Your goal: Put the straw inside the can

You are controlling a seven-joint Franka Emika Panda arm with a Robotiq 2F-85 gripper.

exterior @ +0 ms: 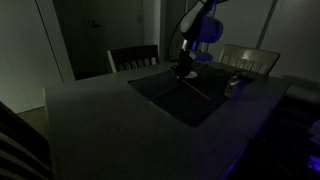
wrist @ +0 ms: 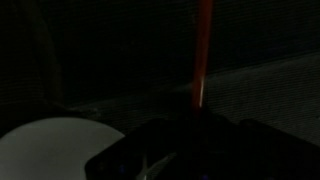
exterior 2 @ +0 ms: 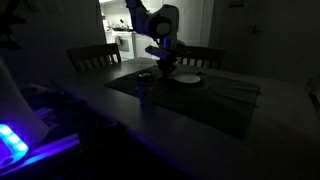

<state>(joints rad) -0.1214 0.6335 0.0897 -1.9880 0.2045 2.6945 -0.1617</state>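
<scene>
The scene is very dark. The thin reddish-orange straw (exterior: 196, 88) lies on the dark mat. In the wrist view the straw (wrist: 202, 55) runs from the top edge down into the dark jaws. My gripper (exterior: 183, 72) is lowered over the straw's near end, and it also shows in an exterior view (exterior 2: 165, 68). Its jaws (wrist: 196, 125) are only a dark mass around the straw, but they are closed on it. The small greyish can (exterior: 235, 85) stands upright to the side of the straw, apart from the gripper. It may be the dark cylinder in an exterior view (exterior 2: 143, 90).
A flat white plate (exterior 2: 187, 79) lies on the mat beside the gripper and fills the lower left of the wrist view (wrist: 55, 150). Two wooden chairs (exterior: 133, 58) stand at the table's far edge. A blue-lit device (exterior 2: 15, 140) sits at one table corner.
</scene>
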